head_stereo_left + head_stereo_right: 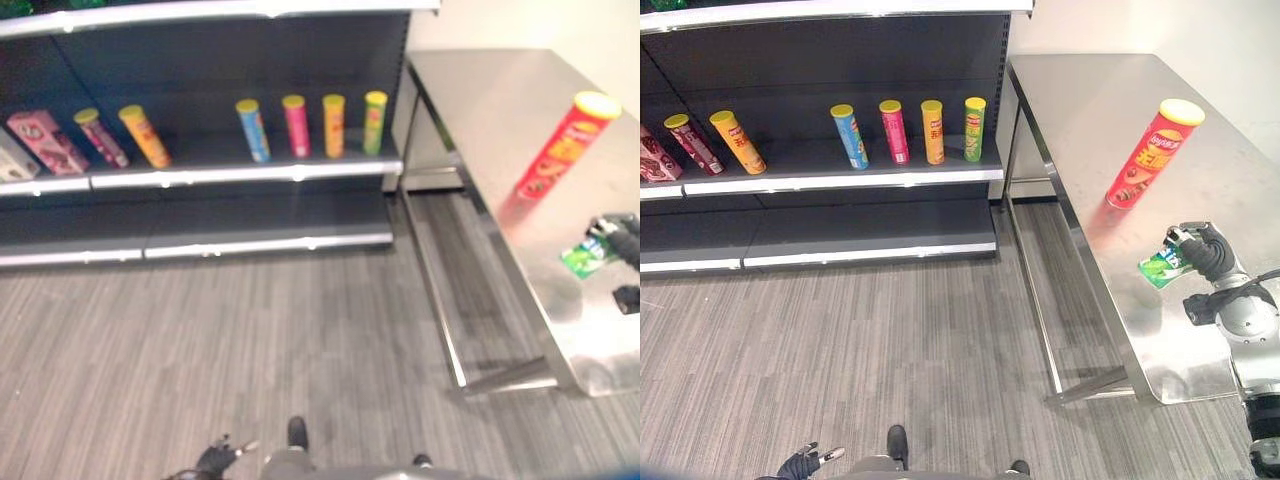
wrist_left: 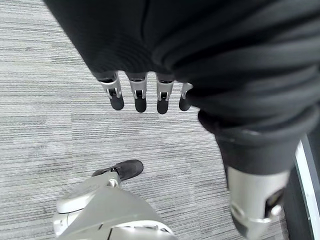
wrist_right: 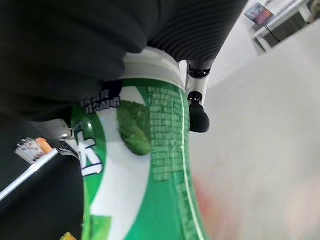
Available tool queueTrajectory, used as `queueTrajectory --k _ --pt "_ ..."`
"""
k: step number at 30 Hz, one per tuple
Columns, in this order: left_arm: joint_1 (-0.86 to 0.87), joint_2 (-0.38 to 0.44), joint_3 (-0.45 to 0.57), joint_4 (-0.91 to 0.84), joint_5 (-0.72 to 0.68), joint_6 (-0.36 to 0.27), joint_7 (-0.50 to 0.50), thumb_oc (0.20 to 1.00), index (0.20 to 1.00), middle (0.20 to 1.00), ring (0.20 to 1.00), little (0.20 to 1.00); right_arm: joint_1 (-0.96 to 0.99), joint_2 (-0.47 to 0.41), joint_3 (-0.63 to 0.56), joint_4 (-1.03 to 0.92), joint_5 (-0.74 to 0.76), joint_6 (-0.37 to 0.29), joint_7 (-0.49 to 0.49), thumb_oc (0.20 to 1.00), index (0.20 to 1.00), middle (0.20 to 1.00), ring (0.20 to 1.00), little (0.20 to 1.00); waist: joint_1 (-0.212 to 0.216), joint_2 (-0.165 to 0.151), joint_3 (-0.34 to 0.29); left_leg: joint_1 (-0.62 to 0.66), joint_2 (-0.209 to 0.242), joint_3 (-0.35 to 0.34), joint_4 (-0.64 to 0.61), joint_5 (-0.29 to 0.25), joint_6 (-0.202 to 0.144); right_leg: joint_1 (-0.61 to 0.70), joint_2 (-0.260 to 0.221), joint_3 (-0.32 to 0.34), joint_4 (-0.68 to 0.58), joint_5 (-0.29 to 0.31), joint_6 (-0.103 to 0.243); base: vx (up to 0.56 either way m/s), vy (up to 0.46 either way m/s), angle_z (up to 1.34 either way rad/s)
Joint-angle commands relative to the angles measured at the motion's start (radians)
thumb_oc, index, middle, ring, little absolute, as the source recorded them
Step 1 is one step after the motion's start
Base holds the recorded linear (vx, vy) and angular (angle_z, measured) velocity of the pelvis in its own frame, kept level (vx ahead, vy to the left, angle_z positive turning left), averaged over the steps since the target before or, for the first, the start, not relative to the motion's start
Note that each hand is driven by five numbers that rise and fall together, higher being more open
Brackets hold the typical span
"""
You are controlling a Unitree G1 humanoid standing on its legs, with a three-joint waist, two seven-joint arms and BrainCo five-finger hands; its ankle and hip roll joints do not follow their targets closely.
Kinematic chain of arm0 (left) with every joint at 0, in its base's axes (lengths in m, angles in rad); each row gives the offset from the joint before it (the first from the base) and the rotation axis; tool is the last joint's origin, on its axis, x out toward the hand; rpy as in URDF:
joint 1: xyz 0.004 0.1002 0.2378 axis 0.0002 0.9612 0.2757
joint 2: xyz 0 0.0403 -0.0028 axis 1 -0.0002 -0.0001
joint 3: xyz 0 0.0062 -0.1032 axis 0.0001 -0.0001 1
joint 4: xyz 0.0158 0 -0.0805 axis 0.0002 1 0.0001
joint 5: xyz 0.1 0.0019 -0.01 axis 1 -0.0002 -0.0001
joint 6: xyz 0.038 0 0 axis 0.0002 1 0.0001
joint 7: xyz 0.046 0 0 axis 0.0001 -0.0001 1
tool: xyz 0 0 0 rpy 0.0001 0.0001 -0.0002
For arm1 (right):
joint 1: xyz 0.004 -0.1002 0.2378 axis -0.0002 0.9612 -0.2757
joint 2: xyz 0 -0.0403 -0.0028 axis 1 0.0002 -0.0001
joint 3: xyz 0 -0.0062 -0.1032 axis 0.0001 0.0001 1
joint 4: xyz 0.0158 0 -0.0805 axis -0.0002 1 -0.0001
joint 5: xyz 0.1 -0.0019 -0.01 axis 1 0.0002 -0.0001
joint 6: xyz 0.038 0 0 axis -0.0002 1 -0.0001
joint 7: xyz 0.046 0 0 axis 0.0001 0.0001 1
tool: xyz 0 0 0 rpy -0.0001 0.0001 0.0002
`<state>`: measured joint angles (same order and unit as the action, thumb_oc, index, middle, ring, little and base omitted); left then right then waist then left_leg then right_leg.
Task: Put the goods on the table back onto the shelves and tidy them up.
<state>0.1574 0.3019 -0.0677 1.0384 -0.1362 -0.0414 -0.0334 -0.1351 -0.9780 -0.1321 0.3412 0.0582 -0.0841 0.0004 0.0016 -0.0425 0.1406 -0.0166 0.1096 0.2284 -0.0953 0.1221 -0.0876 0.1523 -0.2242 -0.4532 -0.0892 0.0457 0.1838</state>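
Observation:
A green canister (image 1: 1161, 269) with a white lid is held above the near part of the steel table (image 1: 1100, 100). My right hand (image 1: 1206, 250) has its fingers curled round it. In the right wrist view the green canister (image 3: 145, 190) sits right against the palm, with one dark-tipped finger (image 3: 198, 111) beside it. A tall red tube (image 1: 1150, 155) with a yellow lid stands further back on the table. My left hand (image 2: 140, 95) hangs low over the floor, fingers straight and holding nothing.
The dark shelf (image 1: 840, 180) on the left carries upright blue (image 1: 849, 136), pink (image 1: 894, 131), orange (image 1: 932, 131) and green (image 1: 974, 129) tubes. Two more tubes (image 1: 737, 141) and a pink box (image 1: 47, 141) stand further left. Grey floor lies between shelf and table.

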Motion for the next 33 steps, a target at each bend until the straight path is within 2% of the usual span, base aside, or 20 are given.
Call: queueTrajectory --k 1,4,7,8,9,11,12,13,16,19,23,24,25,26,27,28,29,30,32,33 --pt "-0.038 0.020 -0.008 0.001 0.016 -0.020 0.013 1.000 1.000 1.000 1.000 1.000 -0.030 -0.135 -0.071 -0.103 0.004 -0.068 -0.055 0.200 0.200 0.200 0.200 0.200 0.025 0.027 -0.029 0.084 0.114 0.069 0.008 -0.045 -0.108 0.005 0.057 -0.014 0.009 -0.060 -0.011 0.01 -0.086 -0.02" --pt "-0.034 0.021 0.002 -0.014 0.006 -0.023 0.011 1.000 1.000 1.000 1.000 1.000 -0.037 -0.147 -0.113 -0.183 0.017 -0.090 -0.067 0.200 0.200 0.200 0.200 0.200 0.025 0.028 -0.025 0.085 0.128 0.073 0.009 -0.034 -0.116 0.003 0.074 -0.012 0.004 -0.074 -0.019 0.00 -0.077 -0.02" --pt "-0.045 0.029 -0.006 -0.061 -0.022 -0.028 0.011 1.000 1.000 1.000 1.000 1.000 -0.085 -0.158 -0.135 -0.253 0.039 -0.112 -0.086 0.200 0.200 0.200 0.200 0.200 0.038 0.010 0.025 -0.025 0.150 0.041 0.206 -0.032 -0.131 0.009 0.080 -0.013 0.002 -0.094 -0.042 -0.10 -0.094 0.00" --pt "-0.045 0.029 -0.006 -0.061 -0.022 -0.028 0.011 1.000 1.000 1.000 1.000 1.000 -0.085 -0.158 -0.135 -0.254 0.039 -0.111 -0.086 0.200 0.200 0.200 0.200 0.200 0.035 0.011 0.024 -0.032 0.152 0.036 0.214 -0.036 -0.132 0.008 0.081 -0.015 0.002 -0.095 -0.043 -0.10 -0.059 0.16" --pt "-0.058 0.028 -0.013 -0.066 -0.033 -0.026 0.014 1.000 1.000 1.000 1.000 1.000 -0.113 -0.162 -0.154 -0.289 0.053 -0.120 -0.107 0.200 0.200 0.200 0.200 0.200 0.039 0.001 0.041 -0.100 0.184 0.057 0.285 0.009 -0.149 0.015 0.087 -0.040 0.002 -0.108 -0.047 0.00 0.020 0.31" --pt "-0.052 0.023 -0.010 -0.056 -0.026 -0.022 0.008 1.000 1.000 1.000 1.000 1.000 -0.125 -0.155 -0.162 -0.317 0.060 -0.116 -0.103 0.200 0.200 0.200 0.200 0.200 0.040 0.002 0.024 -0.081 0.200 0.118 0.197 0.009 -0.136 0.019 0.086 -0.051 0.002 -0.112 -0.035 0.14 0.113 0.49" --pt "-0.047 0.023 -0.012 -0.052 -0.019 -0.022 0.006 1.000 1.000 1.000 1.000 1.000 -0.134 -0.153 -0.160 -0.334 0.066 -0.120 -0.097 0.200 0.200 0.200 0.200 0.200 0.044 -0.002 0.016 -0.084 0.207 0.114 0.159 0.010 -0.144 0.028 0.085 -0.039 0.002 -0.124 -0.025 0.25 0.236 0.46" --pt "-0.048 0.029 -0.014 -0.043 -0.007 -0.020 0.007 1.000 1.000 1.000 1.000 1.000 -0.155 -0.154 -0.149 -0.361 0.067 -0.127 -0.098 0.200 0.200 0.200 0.200 0.200 0.055 -0.007 0.007 -0.098 0.222 0.130 0.085 0.055 -0.146 0.032 0.078 -0.045 0.002 -0.123 -0.016 0.21 0.169 0.30" --pt "-0.045 0.030 -0.009 -0.031 -0.004 -0.019 0.005 1.000 1.000 1.000 1.000 1.000 -0.170 -0.151 -0.137 -0.371 0.063 -0.126 -0.094 0.200 0.200 0.200 0.200 0.200 0.054 -0.008 -0.005 -0.073 0.215 0.147 0.038 0.052 -0.138 0.037 0.078 -0.045 0.002 -0.126 -0.008 0.14 0.182 0.12" --pt "-0.043 0.036 0.008 -0.027 -0.010 -0.018 0.012 1.000 1.000 1.000 1.000 1.000 -0.198 -0.149 -0.090 -0.394 0.022 -0.111 -0.082 0.200 0.200 0.200 0.200 0.200 0.070 -0.029 -0.028 -0.031 0.159 0.168 0.032 0.008 -0.094 0.039 0.012 -0.044 0.107 -0.119 0.020 0.18 0.339 -0.02" --pt "-0.056 0.074 0.010 -0.056 -0.021 -0.011 0.017 1.000 1.000 1.000 1.000 1.000 -0.252 -0.163 -0.017 -0.388 -0.009 -0.087 -0.068 0.200 0.200 0.200 0.200 0.200 0.075 -0.066 0.002 -0.011 0.089 0.163 0.057 -0.058 -0.026 -0.081 -0.109 0.016 0.420 -0.044 0.057 0.09 0.295 0.11" --pt "-0.059 0.082 0.008 -0.056 -0.020 -0.009 0.019 1.000 1.000 1.000 1.000 1.000 -0.256 -0.168 -0.012 -0.392 -0.008 -0.084 -0.067 0.200 0.200 0.200 0.200 0.200 0.070 -0.066 0.012 -0.005 0.076 0.152 0.056 -0.066 -0.014 -0.108 -0.113 0.039 0.487 -0.025 0.056 0.08 0.201 0.23" --pt "-0.059 0.082 0.009 -0.056 -0.020 -0.009 0.019 1.000 1.000 1.000 1.000 1.000 -0.259 -0.168 -0.010 -0.391 -0.008 -0.084 -0.068 0.200 0.200 0.200 0.200 0.200 0.070 -0.069 0.011 -0.006 0.072 0.154 0.056 -0.067 -0.012 -0.115 -0.119 0.043 0.496 -0.028 0.058 0.06 0.232 0.40" --pt "-0.075 0.098 0.008 -0.050 -0.015 -0.005 0.021 1.000 1.000 1.000 1.000 1.000 -0.268 -0.172 -0.001 -0.390 -0.012 -0.081 -0.070 0.200 0.200 0.200 0.200 0.200 0.063 -0.064 0.024 0.000 0.058 0.146 0.040 -0.060 0.016 -0.181 -0.119 0.081 0.602 0.016 0.049 0.07 0.206 0.41" --pt "-0.079 0.103 0.010 -0.055 -0.016 -0.004 0.024 1.000 1.000 1.000 1.000 1.000 -0.258 -0.174 -0.007 -0.398 -0.015 -0.079 -0.068 0.200 0.200 0.200 0.200 0.200 0.058 -0.063 0.026 0.014 0.048 0.134 0.024 -0.065 0.020 -0.205 -0.121 0.098 0.623 0.019 0.049 0.13 0.229 0.51" --pt "-0.083 0.105 0.010 -0.054 -0.017 -0.005 0.024 1.000 1.000 1.000 1.000 1.000 -0.250 -0.184 -0.012 -0.401 -0.021 -0.074 -0.068 0.200 0.200 0.200 0.200 0.200 0.054 -0.065 0.026 0.022 0.037 0.118 0.014 -0.073 0.020 -0.210 -0.124 0.104 0.602 0.017 0.046 0.22 0.094 0.41" --pt "-0.095 0.108 0.005 -0.056 -0.015 -0.011 0.021 1.000 1.000 1.000 1.000 1.000 -0.247 -0.206 -0.025 -0.402 -0.019 -0.070 -0.064 0.200 0.200 0.200 0.200 0.200 0.048 -0.063 0.027 0.024 0.020 0.092 0.008 -0.091 0.014 -0.214 -0.128 0.106 0.488 -0.003 0.039 0.17 0.049 0.38" --pt "-0.096 0.108 0.005 -0.056 -0.015 -0.011 0.021 1.000 1.000 1.000 1.000 1.000 -0.246 -0.206 -0.026 -0.402 -0.019 -0.070 -0.064 0.200 0.200 0.200 0.200 0.200 0.047 -0.061 0.027 0.025 0.021 0.089 0.008 -0.091 0.013 -0.210 -0.127 0.103 0.485 -0.002 0.038 0.19 0.017 0.33" --pt "-0.098 0.106 -0.001 -0.049 -0.010 -0.013 0.017 1.000 1.000 1.000 1.000 1.000 -0.249 -0.226 -0.034 -0.395 -0.013 -0.064 -0.065 0.200 0.200 0.200 0.200 0.200 0.039 -0.061 0.021 0.037 0.007 0.070 0.008 -0.112 0.005 -0.204 -0.132 0.112 0.322 0.001 0.039 0.13 -0.025 0.42" --pt "-0.097 0.106 -0.001 -0.049 -0.010 -0.013 0.017 1.000 1.000 1.000 1.000 1.000 -0.250 -0.227 -0.033 -0.394 -0.013 -0.065 -0.065 0.200 0.200 0.200 0.200 0.200 0.038 -0.060 0.021 0.038 0.009 0.069 0.008 -0.113 0.004 -0.199 -0.130 0.109 0.316 0.004 0.039 0.16 -0.045 0.44"
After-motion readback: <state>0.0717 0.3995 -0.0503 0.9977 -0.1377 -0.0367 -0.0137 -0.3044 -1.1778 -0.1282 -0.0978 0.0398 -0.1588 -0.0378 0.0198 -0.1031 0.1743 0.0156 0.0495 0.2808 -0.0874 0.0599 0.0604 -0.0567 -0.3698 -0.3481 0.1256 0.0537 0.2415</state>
